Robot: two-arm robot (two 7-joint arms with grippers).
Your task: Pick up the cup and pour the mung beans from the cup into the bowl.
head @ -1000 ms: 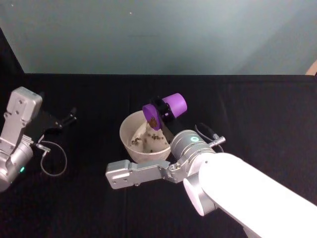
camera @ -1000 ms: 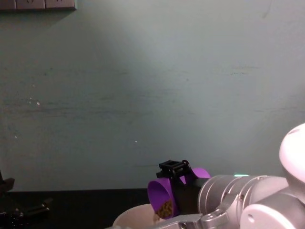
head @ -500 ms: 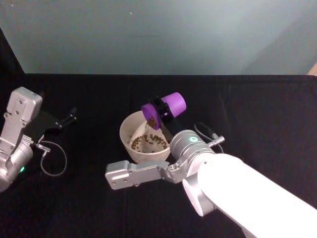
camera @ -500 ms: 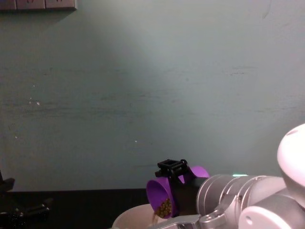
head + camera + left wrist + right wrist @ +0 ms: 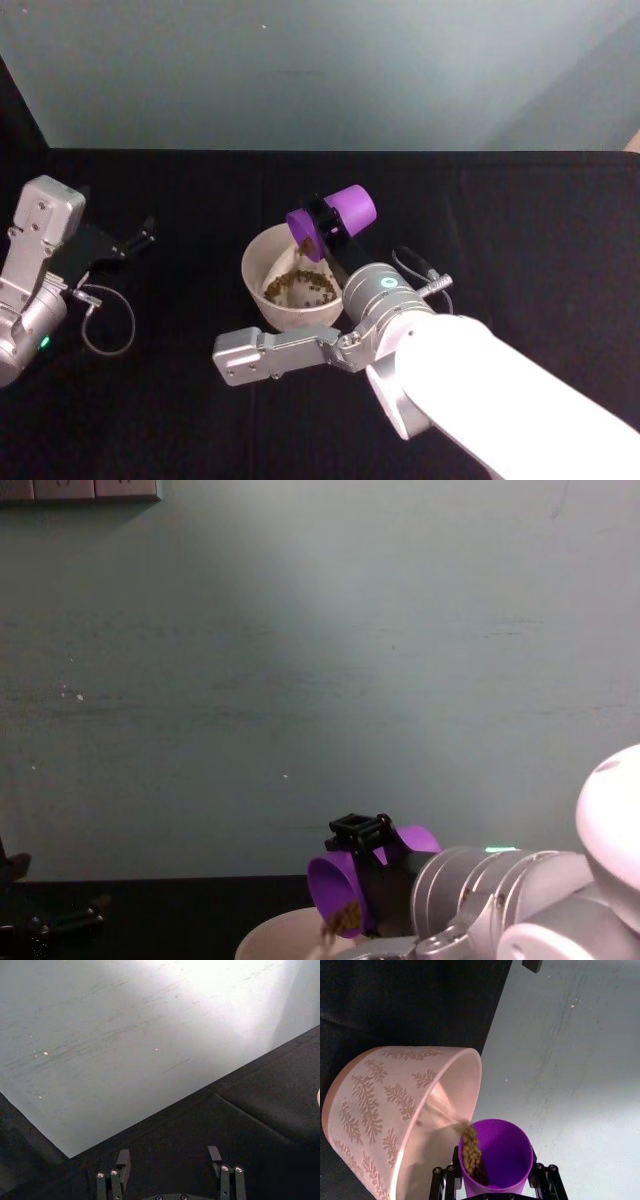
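Over the far right part of the bowl (image 5: 248, 270), the right gripper (image 5: 328, 222) is clamping the cup (image 5: 352, 207). Its two black fingers (image 5: 543, 1180) are pressing on opposite sides of the purple wall, open only as far as the cup's width, with nothing else between them. The cup is lying tipped almost onto its side above the rim, with its mouth pointing left and down into the bowl and its base pointing right and far. A clump of beans (image 5: 471, 1152) is sitting at the lower lip of the mouth, and more beans are lying in a heap on the bowl's floor. The bowl is standing upright near the middle of the black table (image 5: 520, 230).

Behind the gripper, the wrist is rising from just right of the bowl to a round joint (image 5: 380, 287) with a green ring. From there a silver link (image 5: 270, 352) is jutting left along the bowl's near side. The thick white forearm (image 5: 490, 400) is running off toward the near right corner.

By the table's left edge, well apart from the bowl, the left gripper (image 5: 140, 237) is pointing right and far. Its jaws are standing wide apart and holding nothing, and its silver arm (image 5: 40, 240) is folding back toward the near left.
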